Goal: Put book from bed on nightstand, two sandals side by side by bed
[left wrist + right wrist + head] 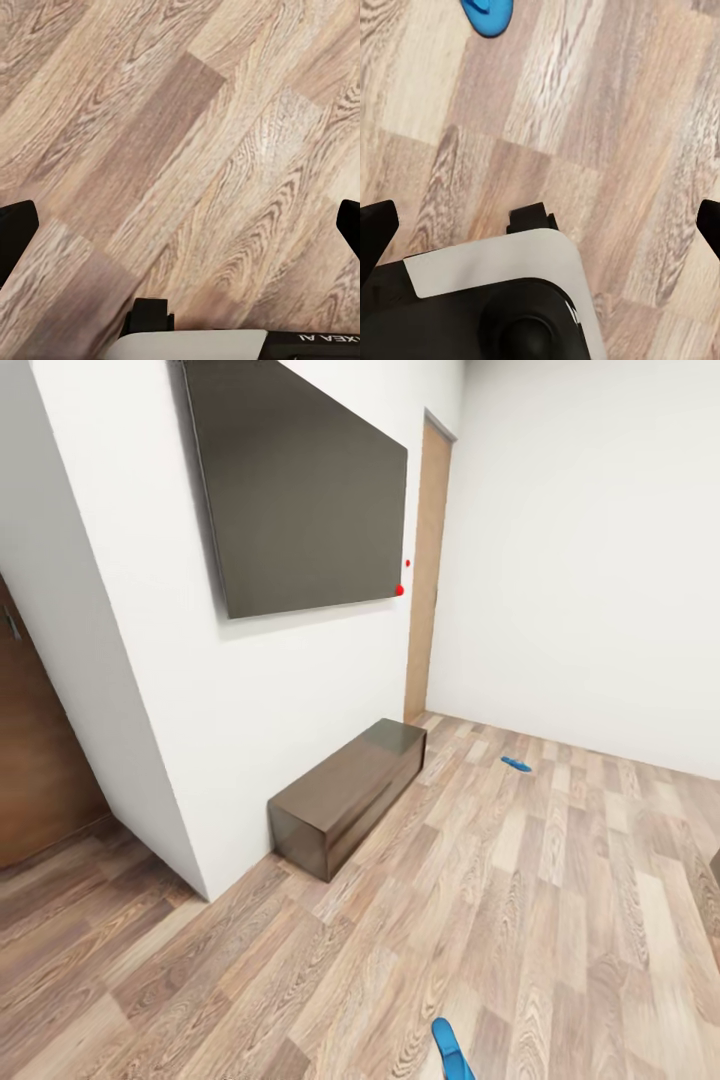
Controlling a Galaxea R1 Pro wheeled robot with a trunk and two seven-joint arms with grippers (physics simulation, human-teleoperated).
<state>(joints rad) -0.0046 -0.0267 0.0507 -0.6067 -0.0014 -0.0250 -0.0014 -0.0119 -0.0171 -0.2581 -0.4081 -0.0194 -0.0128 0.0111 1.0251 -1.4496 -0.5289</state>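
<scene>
Two bright blue sandals lie apart on the wood-plank floor. One sandal [516, 764] is far off near the back wall. The other sandal [452, 1050] lies close by at the bottom edge of the head view, and its rounded end [489, 16] shows in the right wrist view, well ahead of my right gripper [540, 225]. That gripper is open, with its dark fingertips [375, 232] wide apart over bare floor. My left gripper [180, 232] is open too, hanging over bare planks with nothing between its fingers [15, 232]. The bed, the book and the nightstands are out of view.
A long dark TV bench [345, 792] stands against the white wall under a wall-mounted screen [300, 490]. A wooden door [428, 570] is in the far corner and a brown door [40, 760] at the left. Open floor stretches ahead and to the right.
</scene>
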